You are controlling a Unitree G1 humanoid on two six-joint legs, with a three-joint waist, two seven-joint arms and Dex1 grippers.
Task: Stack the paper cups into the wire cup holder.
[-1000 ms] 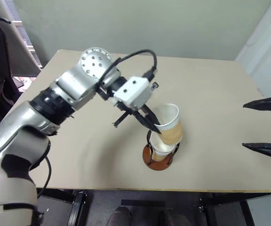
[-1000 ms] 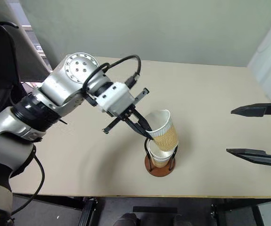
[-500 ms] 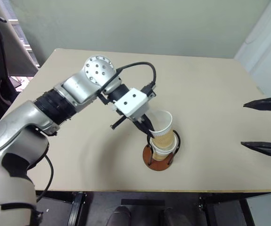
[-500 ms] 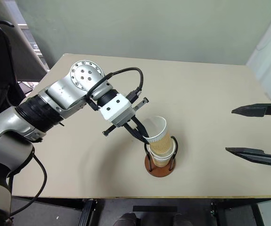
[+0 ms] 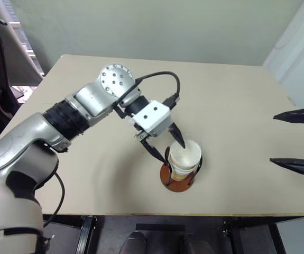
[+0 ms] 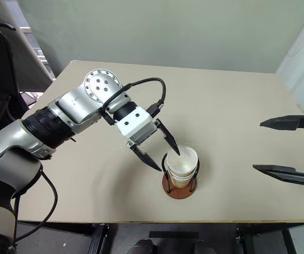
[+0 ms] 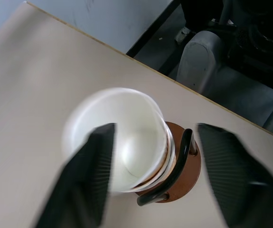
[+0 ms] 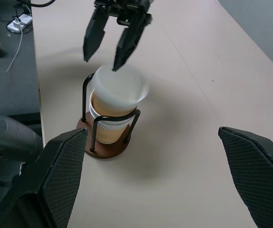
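Releasing step: left gripper (image 6: 161, 151) with fingers spread, let go around the top cup (image 6: 182, 159), now nested in the holder (image 6: 179, 188) near the surface's (image 6: 236, 121) near edge. Right gripper (image 6: 278, 148) wide, empty, far right. Next: withdraw upward without snagging the wire.

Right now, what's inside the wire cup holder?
Nested paper cups stand inside the wire cup holder; the top cup's white inside faces up. Two are nested.
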